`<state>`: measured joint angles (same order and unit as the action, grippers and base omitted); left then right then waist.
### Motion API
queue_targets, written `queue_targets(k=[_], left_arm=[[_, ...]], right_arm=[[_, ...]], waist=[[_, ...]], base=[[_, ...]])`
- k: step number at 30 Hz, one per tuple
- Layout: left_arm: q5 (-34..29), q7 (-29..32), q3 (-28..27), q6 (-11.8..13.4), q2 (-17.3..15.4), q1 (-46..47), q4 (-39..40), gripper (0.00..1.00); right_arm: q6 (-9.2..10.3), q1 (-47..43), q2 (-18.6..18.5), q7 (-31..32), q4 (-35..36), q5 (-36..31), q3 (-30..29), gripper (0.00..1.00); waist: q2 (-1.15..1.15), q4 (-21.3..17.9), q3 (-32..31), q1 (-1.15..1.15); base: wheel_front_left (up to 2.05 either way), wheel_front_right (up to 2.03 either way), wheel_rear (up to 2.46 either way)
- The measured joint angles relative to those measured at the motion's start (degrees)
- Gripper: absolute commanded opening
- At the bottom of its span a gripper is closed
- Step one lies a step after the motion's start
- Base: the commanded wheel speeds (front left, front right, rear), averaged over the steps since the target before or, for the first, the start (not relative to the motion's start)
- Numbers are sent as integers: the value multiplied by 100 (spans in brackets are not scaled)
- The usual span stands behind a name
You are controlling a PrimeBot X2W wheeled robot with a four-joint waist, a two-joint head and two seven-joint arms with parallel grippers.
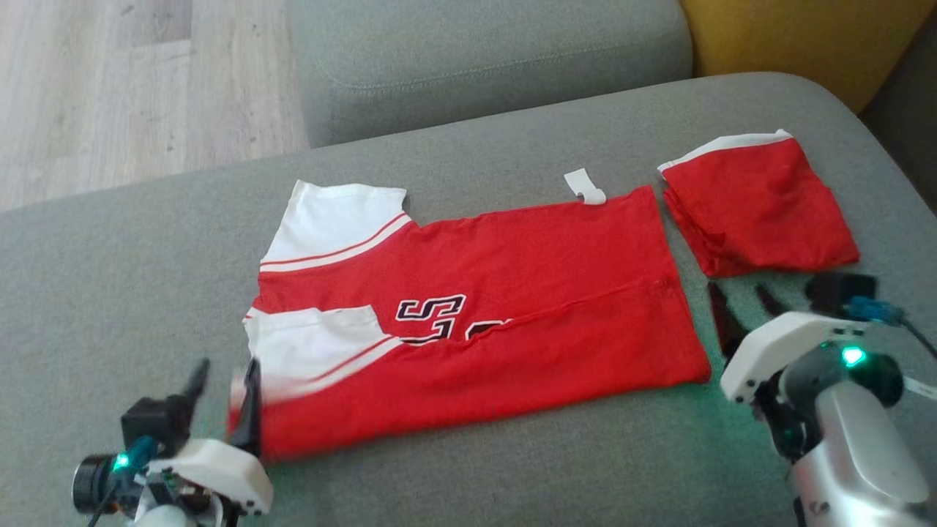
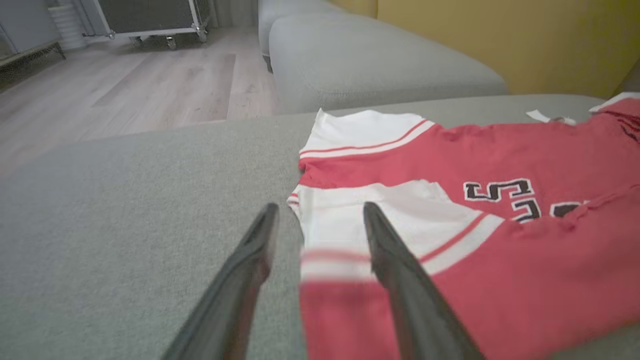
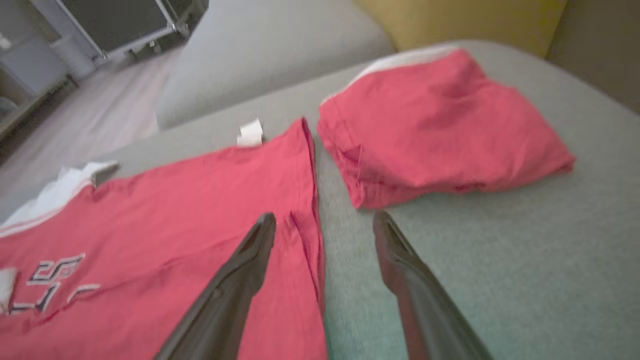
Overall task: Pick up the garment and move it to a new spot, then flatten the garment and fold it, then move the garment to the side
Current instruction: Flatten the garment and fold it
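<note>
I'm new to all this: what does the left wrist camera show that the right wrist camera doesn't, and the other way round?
Left wrist view: the left claw, open, straddling the edge of the near white sleeve of the red jersey, with the far sleeve laid out in full beyond. Right wrist view: the right claw, open, straddling the jersey's bottom hem, and the folded red garment in full beside that hem. Both: the jersey's black number, its small white tag, the grey sofa and the wooden floor.
</note>
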<state>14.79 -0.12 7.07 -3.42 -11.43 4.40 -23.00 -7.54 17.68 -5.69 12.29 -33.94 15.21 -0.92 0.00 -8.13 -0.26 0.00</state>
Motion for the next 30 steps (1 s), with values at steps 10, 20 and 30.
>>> queue_targets(k=[10,20,30], left_arm=[[186,-1406,-356,76,336,564,642,100],[-115,-459,311,-368,-442,2423,188,100],[722,1513,1697,-415,-1485,4137,-883,100]], right_arm=[[0,-21,167,-1958,661,118,-7,100],[0,612,230,-2503,883,119,47,100],[0,1140,238,-2620,933,305,278,100]], waist=[[0,-68,307,0],[0,-238,1164,1],[0,-529,1916,2]], base=[[0,0,0],[0,0,0],[0,0,0]])
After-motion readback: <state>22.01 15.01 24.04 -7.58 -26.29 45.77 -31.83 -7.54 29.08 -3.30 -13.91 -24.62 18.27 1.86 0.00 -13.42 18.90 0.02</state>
